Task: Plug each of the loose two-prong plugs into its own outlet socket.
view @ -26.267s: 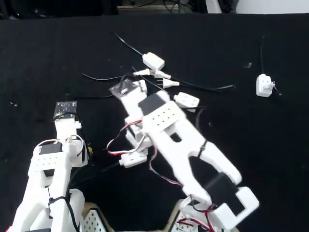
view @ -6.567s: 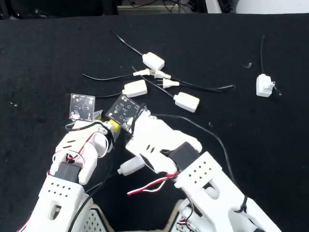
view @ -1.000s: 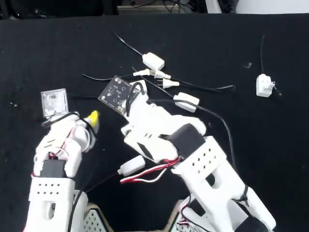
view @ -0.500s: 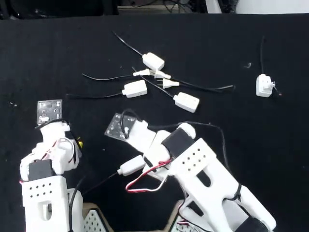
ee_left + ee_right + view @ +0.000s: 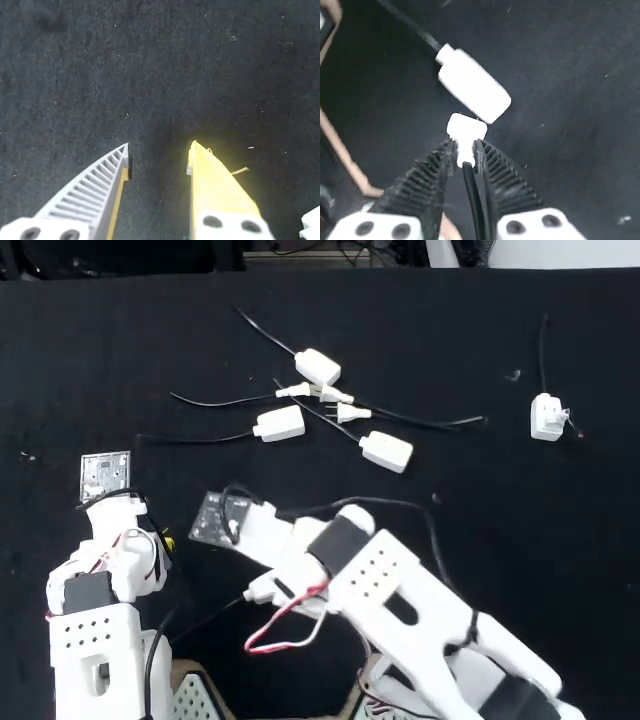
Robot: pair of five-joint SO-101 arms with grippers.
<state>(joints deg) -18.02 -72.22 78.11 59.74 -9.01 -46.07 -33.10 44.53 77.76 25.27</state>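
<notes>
My right gripper (image 5: 465, 146) is shut on a white two-prong plug (image 5: 466, 131) with a black cable. The plug's tip is right at the end of a white outlet socket (image 5: 472, 92), which lies near the table's front (image 5: 270, 587); I cannot tell whether the prongs are in. The right arm (image 5: 345, 555) bends back over that socket. My left gripper (image 5: 159, 147) is open over bare black cloth with nothing between its grey finger (image 5: 102, 192) and its yellow finger (image 5: 215, 192). The left arm (image 5: 105, 565) stands at the front left.
At the back of the black table lie three more white sockets (image 5: 317, 366) (image 5: 280, 423) (image 5: 386, 451) and three loose plugs (image 5: 298, 390) (image 5: 347, 412) on black cables. A white adapter (image 5: 546, 417) sits far right.
The right arm has shifted a little toward the table's front, bringing the plug and its cable along. The left arm has risen a little at the front left.
</notes>
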